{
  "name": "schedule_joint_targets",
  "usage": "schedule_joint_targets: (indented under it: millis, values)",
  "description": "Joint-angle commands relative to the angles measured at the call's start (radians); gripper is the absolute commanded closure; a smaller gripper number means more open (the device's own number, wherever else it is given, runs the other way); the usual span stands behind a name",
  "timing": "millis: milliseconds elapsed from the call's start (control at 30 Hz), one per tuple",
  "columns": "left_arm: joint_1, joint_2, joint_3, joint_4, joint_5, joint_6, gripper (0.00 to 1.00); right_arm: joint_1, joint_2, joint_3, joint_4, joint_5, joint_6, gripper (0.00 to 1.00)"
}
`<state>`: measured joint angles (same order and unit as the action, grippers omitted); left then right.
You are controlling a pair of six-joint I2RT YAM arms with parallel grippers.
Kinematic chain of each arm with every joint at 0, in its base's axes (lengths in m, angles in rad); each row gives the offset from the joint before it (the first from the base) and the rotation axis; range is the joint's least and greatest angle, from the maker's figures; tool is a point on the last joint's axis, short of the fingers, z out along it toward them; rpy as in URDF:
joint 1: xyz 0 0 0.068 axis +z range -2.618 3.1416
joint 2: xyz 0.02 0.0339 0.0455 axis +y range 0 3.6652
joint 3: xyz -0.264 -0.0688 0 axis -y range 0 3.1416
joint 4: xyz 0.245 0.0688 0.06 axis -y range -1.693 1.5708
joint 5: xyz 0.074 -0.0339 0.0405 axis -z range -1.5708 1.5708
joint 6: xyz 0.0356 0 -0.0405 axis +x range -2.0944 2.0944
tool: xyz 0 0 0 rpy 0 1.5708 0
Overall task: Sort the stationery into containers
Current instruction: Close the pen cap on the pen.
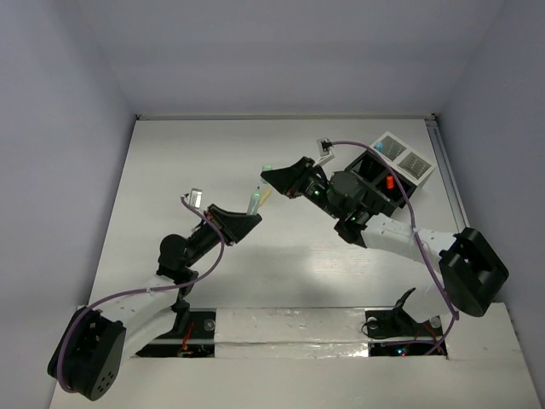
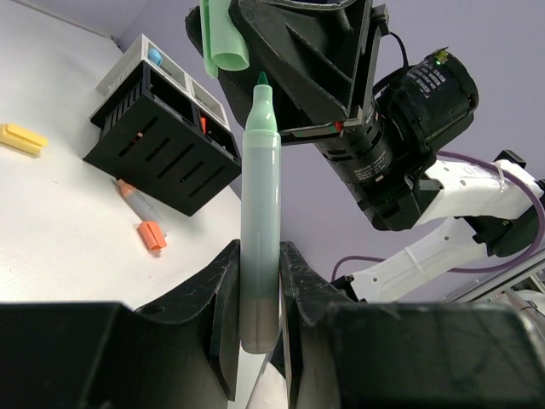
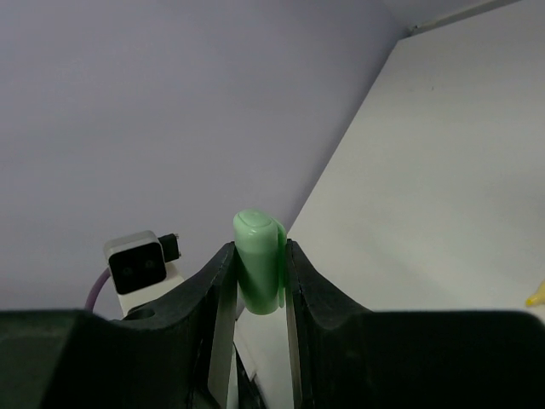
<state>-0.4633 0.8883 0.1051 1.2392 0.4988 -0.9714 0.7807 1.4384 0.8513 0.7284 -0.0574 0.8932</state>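
Note:
My left gripper (image 1: 247,220) is shut on the lower barrel of a mint green marker pen (image 1: 254,203), which stands up between its fingers in the left wrist view (image 2: 260,213) with its green tip bare. My right gripper (image 1: 271,177) is shut on the pen's green cap (image 3: 258,260). The cap (image 2: 223,38) hangs just above and left of the pen's tip, apart from it. The black box (image 1: 375,183) and the joined white tray (image 1: 404,156) stand at the back right, behind the right arm.
In the left wrist view an uncapped orange marker (image 2: 136,198) and its orange cap (image 2: 152,235) lie on the table beside the black box (image 2: 162,141). A yellow block (image 2: 23,138) lies further left. A blue item (image 2: 155,56) sits in the white tray (image 2: 128,68).

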Motion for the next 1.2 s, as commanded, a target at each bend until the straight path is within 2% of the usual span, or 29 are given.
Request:
schedule_joint_targets:
  millis: [0,1167]
  values:
    - [-0.003,0.001,0.05,0.092,0.017,-0.004,1.0,0.014,-0.003,0.012,0.1,0.004,-0.016,1.0]
    - [-0.012,0.055,0.091,0.097,-0.009,0.03,1.0,0.071,0.013,0.014,0.112,-0.01,-0.053,1.0]
